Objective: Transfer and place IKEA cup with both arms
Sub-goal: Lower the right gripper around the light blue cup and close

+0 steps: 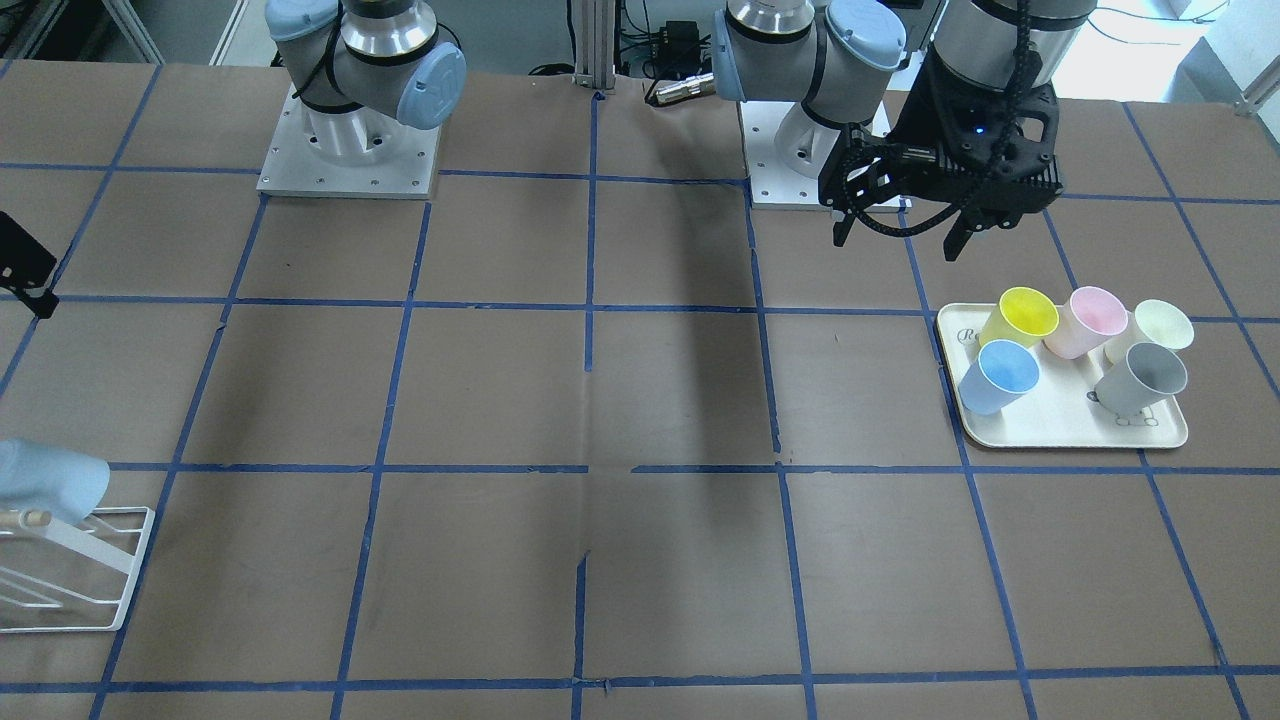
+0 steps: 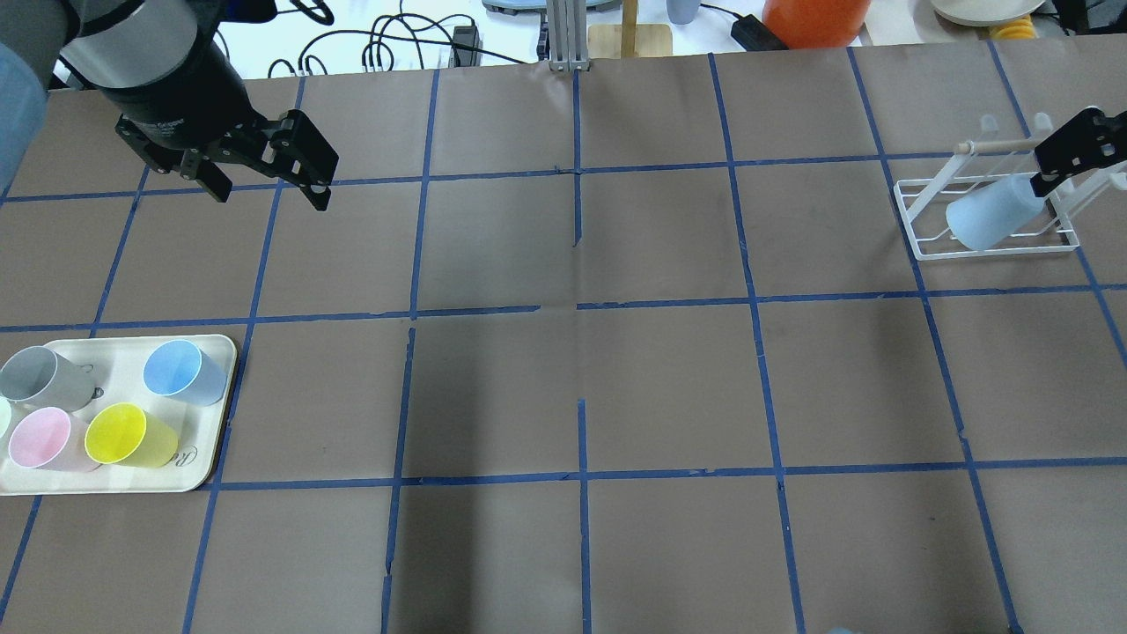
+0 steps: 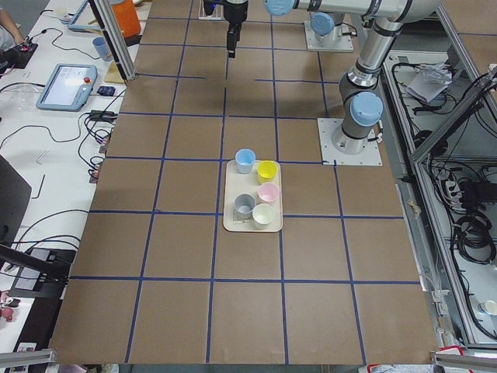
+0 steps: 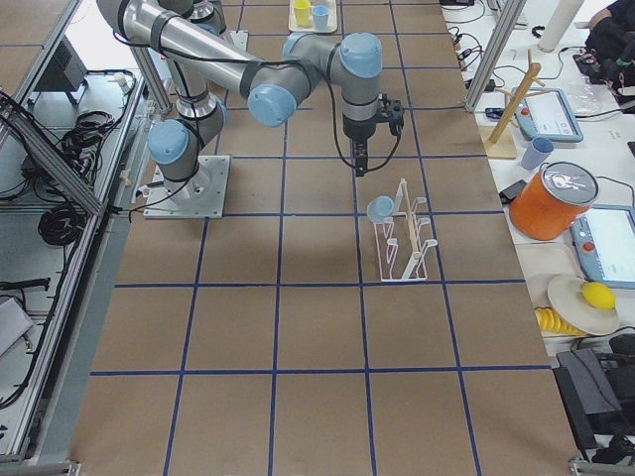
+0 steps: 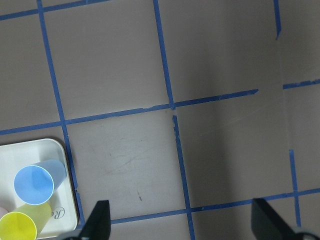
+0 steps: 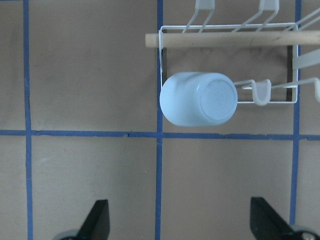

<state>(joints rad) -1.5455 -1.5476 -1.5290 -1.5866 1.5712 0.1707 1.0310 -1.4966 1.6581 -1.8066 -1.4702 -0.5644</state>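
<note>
The IKEA cup [image 6: 197, 98], pale blue, hangs bottom-up and tilted on a peg of the white wire rack [image 6: 230, 39]. It also shows in the overhead view [image 2: 995, 220] and the front view [image 1: 50, 485]. My right gripper [image 6: 182, 225] is open and empty, above the rack and apart from the cup; it also shows in the overhead view [image 2: 1081, 172]. My left gripper [image 2: 270, 195] is open and empty, raised over the table beyond the tray, and its fingers show in the left wrist view [image 5: 182, 225].
A cream tray [image 2: 224, 352] on my left holds a second light-blue cup [image 2: 180, 372], a yellow cup [image 2: 123, 436], a pink cup [image 2: 44, 438], a grey cup [image 2: 40, 377] and a cream cup [image 1: 1160, 328]. Blue tape lines grid the brown table.
</note>
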